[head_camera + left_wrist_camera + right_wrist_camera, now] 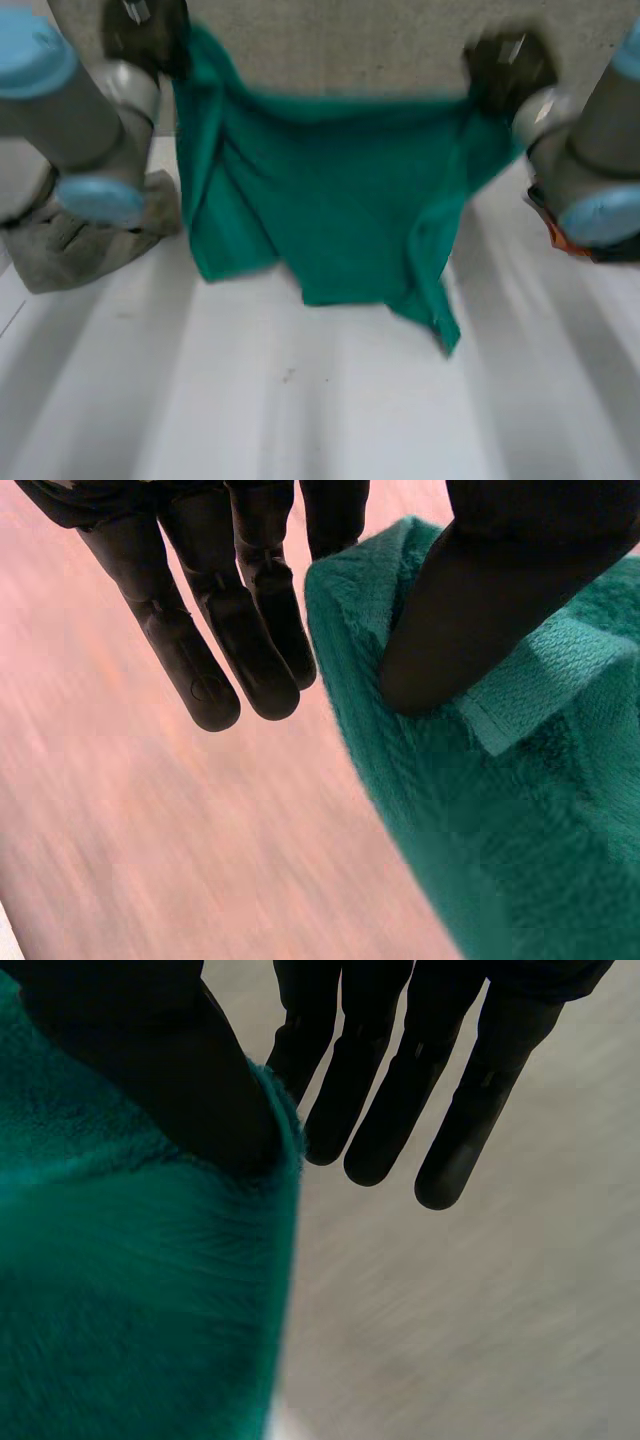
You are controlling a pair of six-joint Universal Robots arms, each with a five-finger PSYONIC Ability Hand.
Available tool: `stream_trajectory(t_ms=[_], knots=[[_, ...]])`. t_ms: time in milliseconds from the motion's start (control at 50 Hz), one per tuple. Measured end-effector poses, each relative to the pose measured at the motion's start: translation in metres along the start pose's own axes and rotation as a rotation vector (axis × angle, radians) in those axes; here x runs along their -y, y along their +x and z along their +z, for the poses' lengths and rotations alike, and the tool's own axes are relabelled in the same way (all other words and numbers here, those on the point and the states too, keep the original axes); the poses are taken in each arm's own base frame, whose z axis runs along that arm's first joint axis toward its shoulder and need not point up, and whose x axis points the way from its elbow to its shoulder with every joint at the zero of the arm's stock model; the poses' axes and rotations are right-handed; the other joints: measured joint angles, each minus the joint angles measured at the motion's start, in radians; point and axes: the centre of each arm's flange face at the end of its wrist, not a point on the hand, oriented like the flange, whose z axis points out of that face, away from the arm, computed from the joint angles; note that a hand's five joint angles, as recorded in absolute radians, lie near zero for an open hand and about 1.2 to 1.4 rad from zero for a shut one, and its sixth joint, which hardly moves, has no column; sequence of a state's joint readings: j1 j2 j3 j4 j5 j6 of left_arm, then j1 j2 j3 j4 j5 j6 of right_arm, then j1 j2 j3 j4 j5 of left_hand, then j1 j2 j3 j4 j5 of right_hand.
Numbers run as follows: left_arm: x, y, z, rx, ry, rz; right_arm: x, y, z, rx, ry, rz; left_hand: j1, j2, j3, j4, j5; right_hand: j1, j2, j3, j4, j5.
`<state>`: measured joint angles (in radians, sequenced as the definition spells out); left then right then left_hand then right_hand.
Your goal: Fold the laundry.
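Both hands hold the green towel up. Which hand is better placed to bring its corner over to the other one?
Probably left. The left hand and right hand both pinch top corners of the green towel, but a long loose tail hangs below the right side.

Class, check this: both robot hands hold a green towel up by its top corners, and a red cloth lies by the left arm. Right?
One error: the cloth by the left arm is grey, not red, as the head view shows. The left robot hand and right robot hand do hold the green towel up by its top corners.
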<state>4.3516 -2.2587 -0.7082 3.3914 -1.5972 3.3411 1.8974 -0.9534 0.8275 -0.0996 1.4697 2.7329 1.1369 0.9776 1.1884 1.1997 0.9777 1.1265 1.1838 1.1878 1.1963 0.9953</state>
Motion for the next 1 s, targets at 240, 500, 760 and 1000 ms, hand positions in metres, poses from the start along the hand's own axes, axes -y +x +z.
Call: stream_trajectory(t_ms=[240, 500, 760, 1000], knots=[[0.081, -0.029, 0.024, 0.048, 0.348, 0.031, 0.102, 0.049, -0.005, -0.194, 0.343, 0.034, 0.000, 0.000, 0.000, 0.000, 0.000, 0.000, 0.000, 0.002, 0.000, 0.000], [-0.051, -0.013, -0.070, -0.141, -0.196, 0.044, -0.021, -0.014, -0.050, 0.057, -0.138, -0.048, 0.000, 0.000, 0.003, 0.001, 0.000, 0.000, 0.003, 0.002, 0.001, 0.000], [-0.126, -0.004, -0.190, -0.370, -0.620, 0.335, -0.120, -0.066, -0.118, 0.290, -0.493, -0.020, -0.291, -0.125, -0.299, -0.313, -0.268, 0.000, 0.003, 0.003, 0.002, 0.000], [-0.098, -0.001, -0.198, -0.377, -0.654, 0.286, -0.129, -0.071, -0.131, 0.293, -0.524, -0.001, -0.551, -0.388, -0.598, -0.615, -0.577, 0.000, 0.003, 0.003, 0.002, 0.000]])
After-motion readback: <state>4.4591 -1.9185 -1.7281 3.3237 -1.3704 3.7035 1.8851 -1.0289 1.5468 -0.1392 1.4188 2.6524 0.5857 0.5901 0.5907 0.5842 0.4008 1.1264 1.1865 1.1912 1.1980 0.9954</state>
